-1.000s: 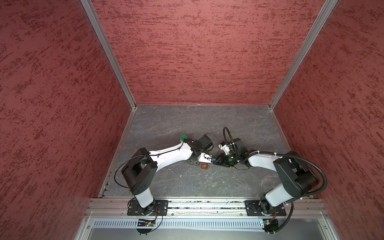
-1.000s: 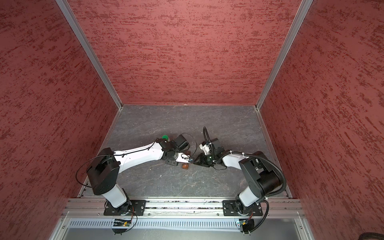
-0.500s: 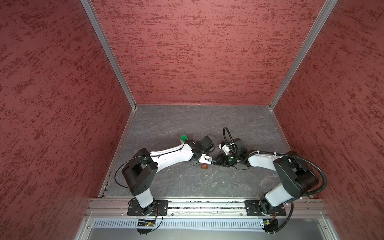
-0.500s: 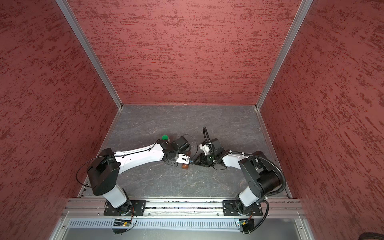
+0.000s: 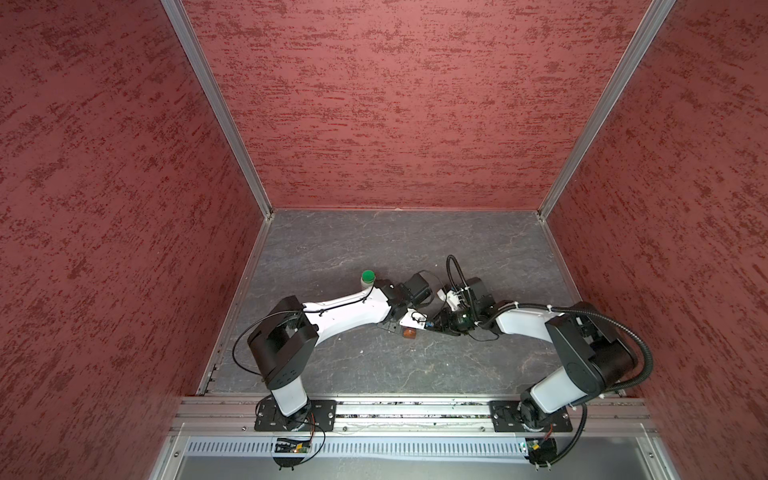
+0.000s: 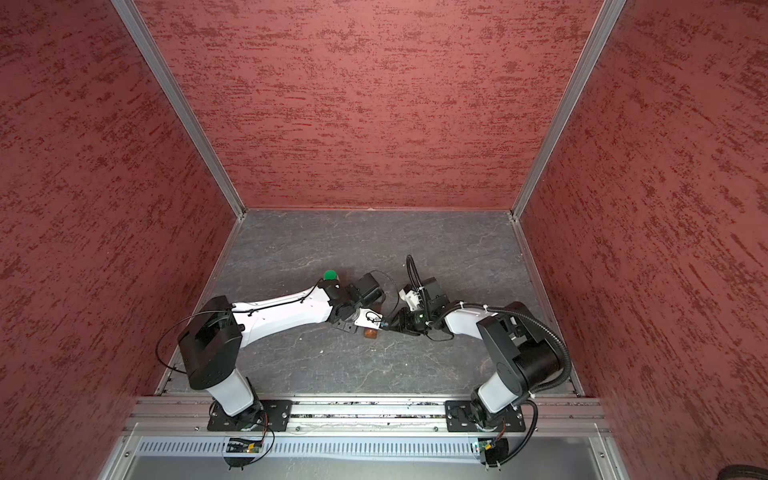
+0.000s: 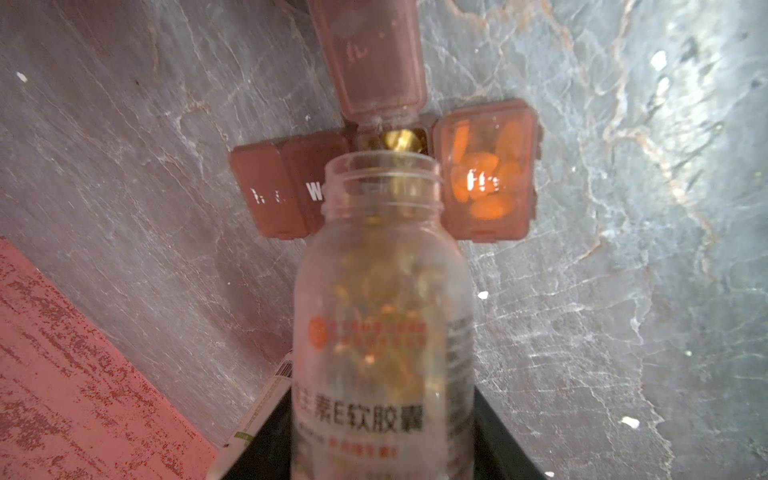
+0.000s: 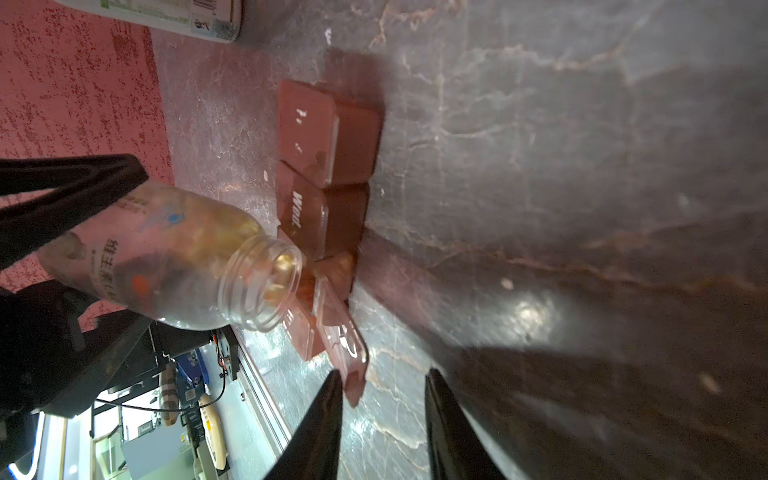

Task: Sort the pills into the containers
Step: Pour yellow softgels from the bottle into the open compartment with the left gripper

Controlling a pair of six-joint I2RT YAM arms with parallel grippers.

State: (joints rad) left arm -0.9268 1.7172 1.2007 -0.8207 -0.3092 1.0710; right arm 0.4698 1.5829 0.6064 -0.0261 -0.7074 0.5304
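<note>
The containers (image 7: pixel 286 187) form a brown translucent strip of lidded cells lying on the grey floor. One cell's lid (image 7: pixel 374 62) stands open, with yellow pills (image 7: pixel 399 139) inside that cell. The end cell beside it is shut and holds orange pills (image 7: pixel 486 174). My left gripper (image 7: pixel 382 399) is shut on a clear bottle (image 7: pixel 382 299) of yellow softgels, tipped with its open mouth over the open cell. My right gripper (image 8: pixel 384 374) is open, and one finger (image 8: pixel 332 395) touches the tip of the raised lid (image 8: pixel 345 345). In both top views the grippers meet over the strip (image 5: pixel 409 332) (image 6: pixel 370 333).
A white green-capped bottle (image 5: pixel 368 279) (image 6: pixel 330 275) stands just behind the left wrist and also shows in the right wrist view (image 8: pixel 166 16). Red walls enclose the floor on three sides. A metal rail (image 5: pixel 415 409) runs along the front edge.
</note>
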